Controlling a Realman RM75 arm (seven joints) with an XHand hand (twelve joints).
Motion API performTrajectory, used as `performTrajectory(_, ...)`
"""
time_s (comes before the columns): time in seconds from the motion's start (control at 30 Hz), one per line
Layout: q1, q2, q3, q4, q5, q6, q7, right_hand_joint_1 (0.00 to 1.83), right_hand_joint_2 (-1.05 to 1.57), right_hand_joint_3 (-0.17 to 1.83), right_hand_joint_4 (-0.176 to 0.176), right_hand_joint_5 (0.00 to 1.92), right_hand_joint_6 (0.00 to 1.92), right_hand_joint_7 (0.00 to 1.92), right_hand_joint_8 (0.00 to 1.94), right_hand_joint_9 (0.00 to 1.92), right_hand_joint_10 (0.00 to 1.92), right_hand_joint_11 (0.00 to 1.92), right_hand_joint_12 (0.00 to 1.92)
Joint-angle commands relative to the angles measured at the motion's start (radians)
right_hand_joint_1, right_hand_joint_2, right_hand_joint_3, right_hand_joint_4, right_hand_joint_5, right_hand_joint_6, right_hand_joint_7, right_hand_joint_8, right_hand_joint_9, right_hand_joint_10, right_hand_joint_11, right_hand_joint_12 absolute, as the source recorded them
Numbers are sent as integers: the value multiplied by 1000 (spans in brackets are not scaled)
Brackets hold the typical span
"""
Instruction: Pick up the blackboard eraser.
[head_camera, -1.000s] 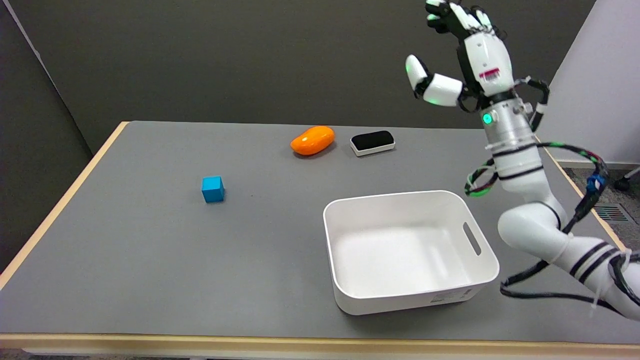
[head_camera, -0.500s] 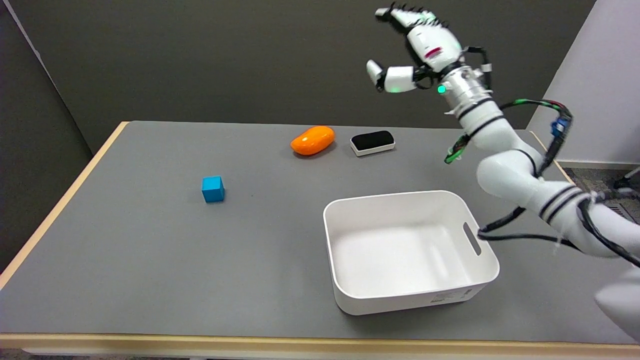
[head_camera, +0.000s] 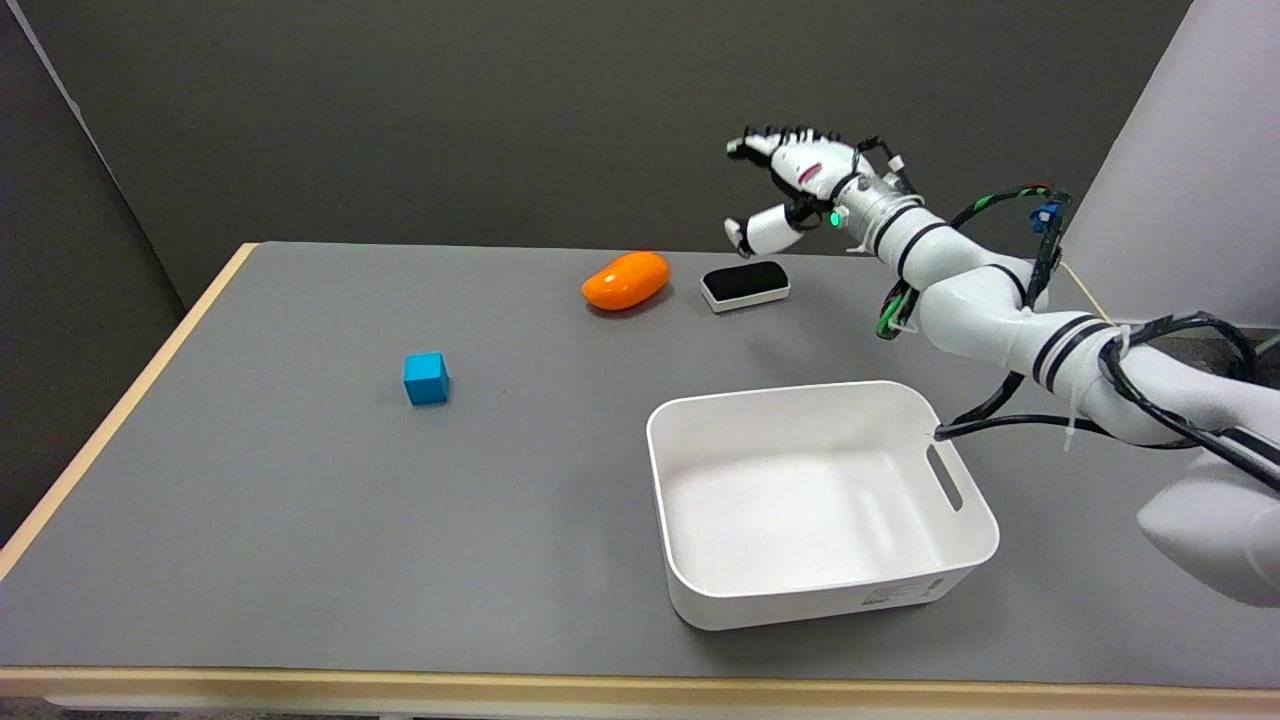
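- The right hand (head_camera: 790, 185) is up in the air, above the far side of the table (head_camera: 250, 480). Its fingers (head_camera: 770, 140) are spread apart and there is nothing in it. I think it is spread like that so it can fit around the thing it wants.
- The thumb hangs down low and the other fingers reach out over it. That leaves a gap, like a mouth ready to bite.
- The blackboard eraser (head_camera: 745, 285) lies flat on the table, near the far edge. It sits just below the hand and is not touching it. Its black felt side faces up and its white body is underneath.
- An orange toy (head_camera: 625, 280) lies just beside the eraser, on its left. They do not touch. The hand may need to come down with care so it does not bump the toy.
- A white bin (head_camera: 975, 540) sits nearer to us with nothing inside. The right arm reaches past its far right corner.
- A blue cube (head_camera: 425, 378) sits well apart on the left, out of the way.
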Motion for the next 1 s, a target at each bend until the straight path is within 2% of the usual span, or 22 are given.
performTrajectory(0.03, 66, -8, -130, -140, 12, -191, -8, 468, 582, 983, 65, 72, 361, 113, 274, 95, 594, -1, 1044)
performTrajectory(0.23, 58, -9, -155, -124, 12, -186, -6, 494, 578, 967, 66, 72, 350, 116, 271, 99, 588, -1, 1059)
performTrajectory(0.5, 56, -63, -164, -160, 12, -146, -3, 482, 578, 974, 67, 68, 349, 116, 275, 97, 591, -1, 1050)
performTrajectory(0.87, 108, -184, -198, -359, 1, -66, 37, 482, 578, 975, 65, 66, 342, 116, 275, 99, 592, -1, 1050)
performTrajectory(1.0, 112, -196, -198, -387, 1, -63, 37, 485, 577, 975, 64, 63, 333, 110, 272, 99, 591, -1, 1045)
